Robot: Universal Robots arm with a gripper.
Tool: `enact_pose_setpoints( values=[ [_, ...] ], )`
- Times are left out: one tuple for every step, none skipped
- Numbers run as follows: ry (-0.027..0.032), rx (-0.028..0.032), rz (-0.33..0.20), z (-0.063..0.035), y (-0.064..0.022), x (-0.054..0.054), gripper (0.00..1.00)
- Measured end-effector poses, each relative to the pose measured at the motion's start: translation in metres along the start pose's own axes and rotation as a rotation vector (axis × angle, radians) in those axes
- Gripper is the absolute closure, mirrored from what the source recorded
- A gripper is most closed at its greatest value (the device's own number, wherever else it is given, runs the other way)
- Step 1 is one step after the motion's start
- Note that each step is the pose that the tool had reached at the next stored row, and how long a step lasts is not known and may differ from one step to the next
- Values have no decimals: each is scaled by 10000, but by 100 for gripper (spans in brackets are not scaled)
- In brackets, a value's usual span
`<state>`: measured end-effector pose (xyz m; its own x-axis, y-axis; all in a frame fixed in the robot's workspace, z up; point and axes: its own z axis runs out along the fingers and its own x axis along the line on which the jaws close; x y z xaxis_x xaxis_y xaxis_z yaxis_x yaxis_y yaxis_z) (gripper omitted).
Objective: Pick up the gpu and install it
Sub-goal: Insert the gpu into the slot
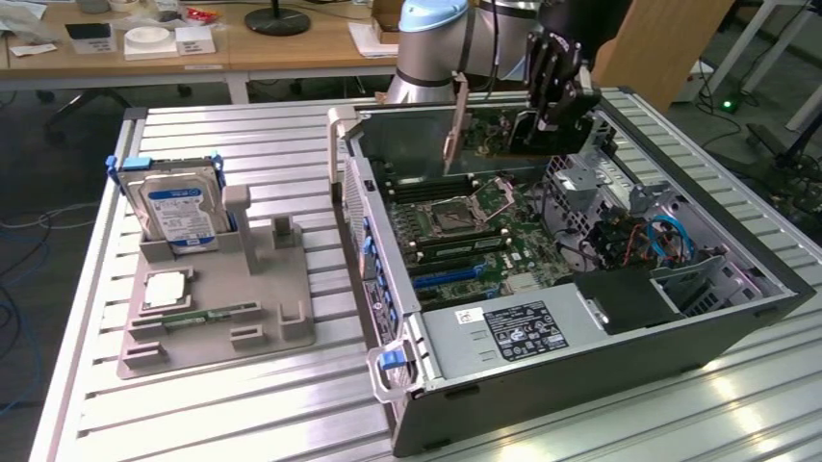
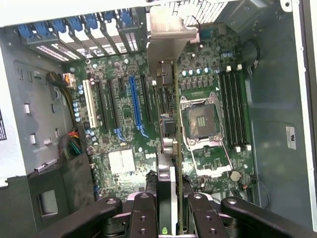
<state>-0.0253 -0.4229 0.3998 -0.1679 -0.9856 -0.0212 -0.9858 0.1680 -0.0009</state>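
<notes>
**A:** Exterior view first. What has the arm got?

**B:** The gripper (image 1: pixel 559 104) is closed on the gpu (image 1: pixel 499 135), fingers pinched on the card's upper edge. The green board hangs on edge below them, over the open computer case (image 1: pixel 540 385), with its metal bracket (image 1: pixel 452 130) at the end away from the fingers. It looks clear of the motherboard (image 1: pixel 475 241), not seated.

**A:** And the hard drive (image 1: pixel 180 212)?

**B:** It stands in the grey fixture (image 1: pixel 244 289), well apart from the fingers.

**A:** Now the wrist view.

**B:** The fingers (image 2: pixel 143 213) sit either side of the gpu (image 2: pixel 168 134), seen edge-on and running away from the gripper (image 2: pixel 171 198) towards the bracket (image 2: pixel 166 39). Beneath the card's line are black slots. The blue slot (image 2: pixel 134 101) lies to one side, the CPU socket (image 2: pixel 202 119) to the other.

**A:** What could go wrong?

**B:** Probably alignment. If the card comes down off a slot's line, its connector edge would land on board parts instead. The bracket could also catch the case's rear wall and tilt the card. And a narrow pinch on one edge might let it swivel when pushed.
</notes>
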Motion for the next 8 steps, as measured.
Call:
enact_pose_setpoints(
  values=[
    [-7,0,-2,11,0,0,71],
    [-18,-3,-14,20,1,1,71],
    [-32,-5,-48,28,1,3,71],
    [-37,-8,-92,32,1,6,71],
    [-41,-10,-136,36,1,10,71],
    [-43,-11,-180,40,0,14,71],
    [-45,-12,-237,44,0,17,71],
    [-45,-14,-308,48,4,18,71]
  ],
)
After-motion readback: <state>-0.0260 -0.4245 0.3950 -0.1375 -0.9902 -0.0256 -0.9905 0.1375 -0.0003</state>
